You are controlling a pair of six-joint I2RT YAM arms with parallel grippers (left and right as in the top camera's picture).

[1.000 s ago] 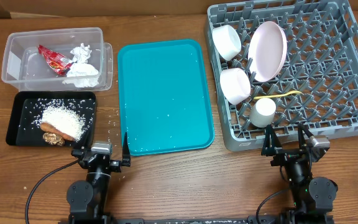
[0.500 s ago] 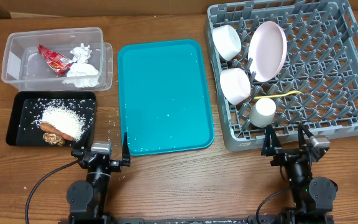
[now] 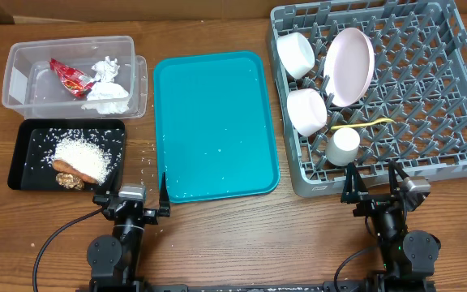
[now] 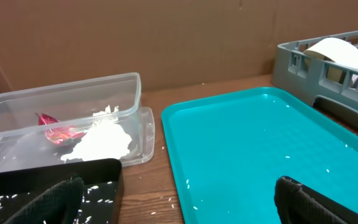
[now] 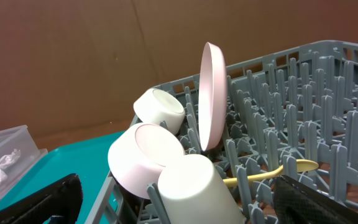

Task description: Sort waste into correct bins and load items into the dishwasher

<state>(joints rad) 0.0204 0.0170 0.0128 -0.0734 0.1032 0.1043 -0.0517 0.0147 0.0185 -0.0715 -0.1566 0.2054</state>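
The grey dish rack (image 3: 428, 105) holds the pale pink plate (image 3: 349, 66) on edge, two white bowls (image 3: 295, 54) (image 3: 306, 111), the small cup (image 3: 343, 147) and the yellow spoon (image 3: 363, 124). The clear tub (image 3: 23, 81) holds the red wrapper (image 3: 70, 77) and white tissue (image 3: 105, 89). The black tray (image 3: 23, 158) holds rice (image 3: 83, 154) and brown scraps (image 3: 67, 174). My left gripper (image 3: 132, 199) is open and empty at the front edge, between the black tray and the teal tray. My right gripper (image 3: 375, 188) is open and empty in front of the rack, near the cup (image 5: 194, 190).
The teal serving tray (image 3: 213, 126) lies in the middle with a few rice grains on it. Loose rice grains lie on the wood (image 3: 144, 158) between the black tray and the teal tray. A cardboard wall stands behind the table (image 4: 166, 37).
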